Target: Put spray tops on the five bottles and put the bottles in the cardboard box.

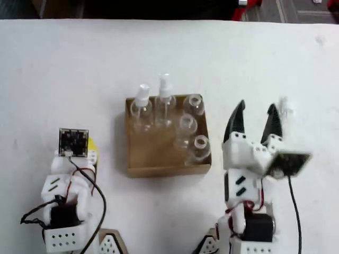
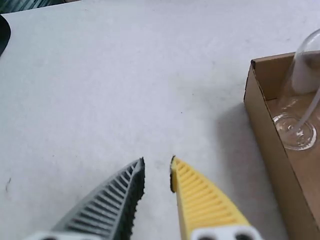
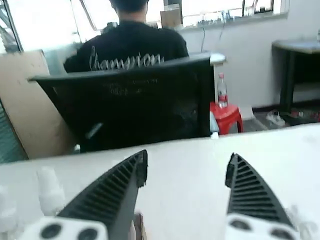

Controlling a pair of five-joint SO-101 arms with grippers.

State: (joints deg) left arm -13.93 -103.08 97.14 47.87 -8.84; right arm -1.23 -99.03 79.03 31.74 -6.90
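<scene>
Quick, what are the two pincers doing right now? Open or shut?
Left pincer: open a little, holding nothing.
Right pincer: wide open, holding nothing.

In the high view the left arm [image 1: 66, 211] sits at 7 o'clock, folded back, with its wrist tipped steeply downward. The left pincer [image 2: 157, 160] has its grey finger [image 2: 112, 205] and yellow finger [image 2: 200, 200] parted by a narrow gap at the tips. The right arm [image 1: 249, 211] sits at 5 o'clock. The right pincer [image 1: 257, 106] points toward 12 o'clock, its black fingers [image 1: 235, 121] spread wide apart.
</scene>
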